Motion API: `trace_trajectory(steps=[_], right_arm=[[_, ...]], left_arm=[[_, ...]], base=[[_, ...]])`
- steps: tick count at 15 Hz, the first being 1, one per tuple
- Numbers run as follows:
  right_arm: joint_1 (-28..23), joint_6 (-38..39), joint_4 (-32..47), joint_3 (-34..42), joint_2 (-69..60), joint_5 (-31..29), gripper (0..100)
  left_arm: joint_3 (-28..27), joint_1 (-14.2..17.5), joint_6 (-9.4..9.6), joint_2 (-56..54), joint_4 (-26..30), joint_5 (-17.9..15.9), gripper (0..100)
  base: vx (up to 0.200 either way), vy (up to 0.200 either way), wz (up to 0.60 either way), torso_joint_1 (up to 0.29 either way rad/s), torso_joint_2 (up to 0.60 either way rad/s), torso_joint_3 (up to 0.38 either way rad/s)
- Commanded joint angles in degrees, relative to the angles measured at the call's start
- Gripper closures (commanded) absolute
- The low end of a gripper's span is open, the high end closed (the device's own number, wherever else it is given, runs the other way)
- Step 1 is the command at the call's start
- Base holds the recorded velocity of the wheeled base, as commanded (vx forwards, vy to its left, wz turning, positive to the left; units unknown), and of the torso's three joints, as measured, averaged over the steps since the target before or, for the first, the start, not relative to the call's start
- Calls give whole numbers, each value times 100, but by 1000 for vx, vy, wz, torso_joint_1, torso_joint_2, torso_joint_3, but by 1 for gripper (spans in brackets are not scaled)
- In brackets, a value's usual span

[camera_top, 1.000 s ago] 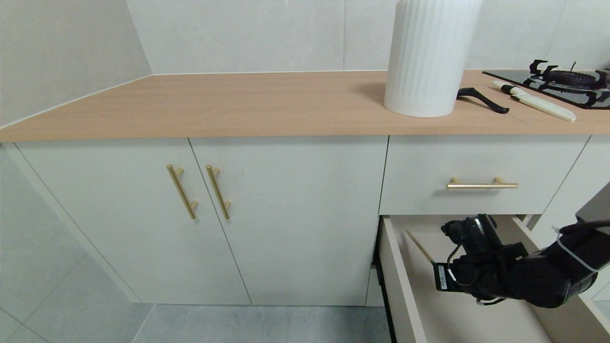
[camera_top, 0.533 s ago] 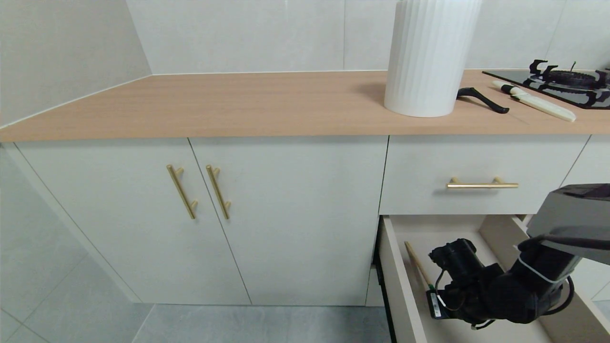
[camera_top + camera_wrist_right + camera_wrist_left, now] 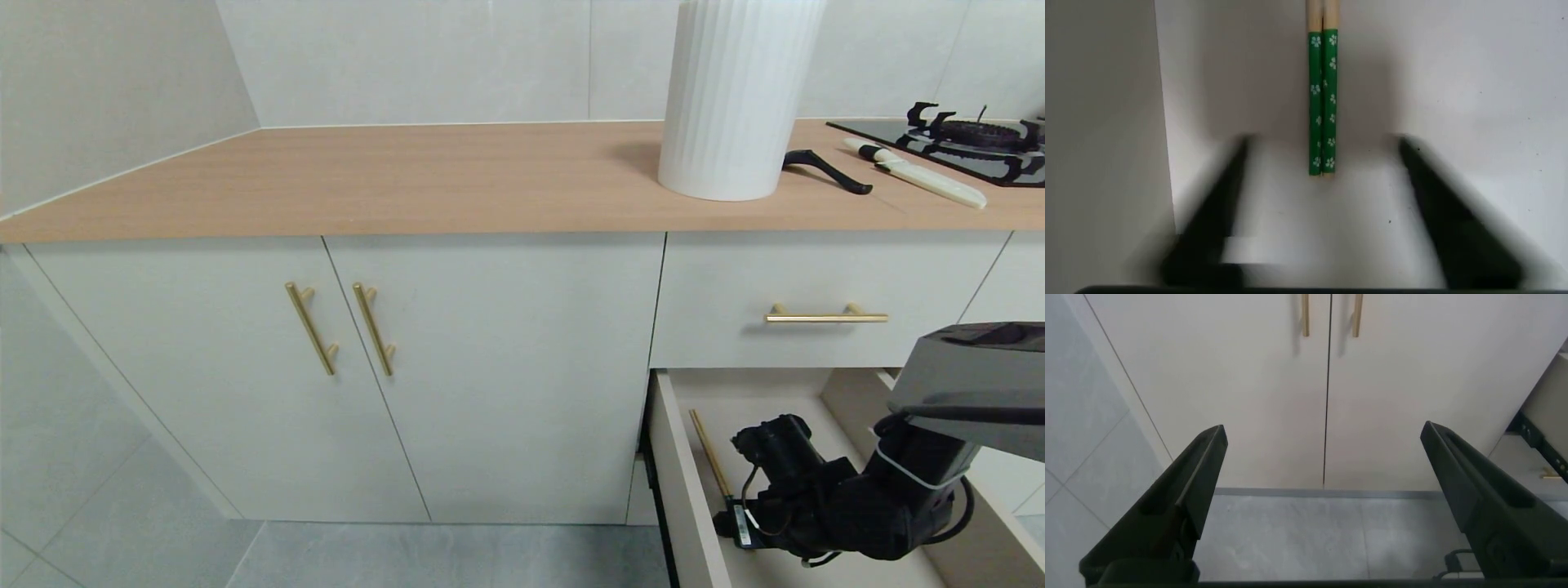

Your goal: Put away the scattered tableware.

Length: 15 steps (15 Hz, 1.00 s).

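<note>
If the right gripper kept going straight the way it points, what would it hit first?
Probably the chopsticks, lying in the drawer just ahead, between the right gripper's open fingers.

A pair of chopsticks [image 3: 1323,90] lies in the middle of the frame on the pale drawer floor [image 3: 1470,73]. The two sticks lie side by side, touching along their length. Their ends are green with small white flowers, and beyond the green the bare wood runs out past the frame's edge. The right gripper [image 3: 1323,145] stands spread wide, with one dark finger [image 3: 1212,220] on each side of the green ends and neither touching them. Beside one finger, the drawer's pale side wall [image 3: 1098,106] rises from the floor.
</note>
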Motion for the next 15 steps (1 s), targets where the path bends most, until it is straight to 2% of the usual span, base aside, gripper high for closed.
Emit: trace_trajectory(steps=[1, 3, 5, 6, 7, 8, 9, 12, 15], right_arm=[[-2, -1, 4, 27, -196, 1, 0], [-178, -27, 197, 106, -1049, 62, 0], [-468, -27, 1375, -255, -1954, 97, 0], [-468, -27, 1375, -255, -1954, 97, 0], [-908, -115, 2781, -808, -2771, 308, 0], [-1163, -212, 3221, -1002, -3097, 484, 0], [-1646, -660, 3520, -1133, -3545, 748, 0], [-2164, -1012, 3502, -1169, -3694, 827, 0], [-2200, -1196, 3502, -1142, -3817, 844, 0]], left_arm=[[1, 0, -4, 9, -2, -1, 0], [1, 0, -4, 9, -2, -1, 0], [1, 0, -4, 9, -2, -1, 0], [1, 0, -4, 9, -2, -1, 0], [1, 0, -4, 9, -2, -1, 0], [1, 0, -4, 9, -2, -1, 0], [1, 0, -4, 9, -2, -1, 0], [1, 0, -4, 9, -2, 8, 0], [1, 0, -4, 9, -2, -1, 0]], base=[[0, 0, 0, 0, 0, 0], [0, 0, 0, 0, 0, 0], [0, 0, 0, 0, 0, 0], [0, 0, 0, 0, 0, 0], [0, 0, 0, 0, 0, 0], [0, 0, 0, 0, 0, 0], [0, 0, 0, 0, 0, 0], [0, 0, 0, 0, 0, 0], [0, 0, 0, 0, 0, 0]])
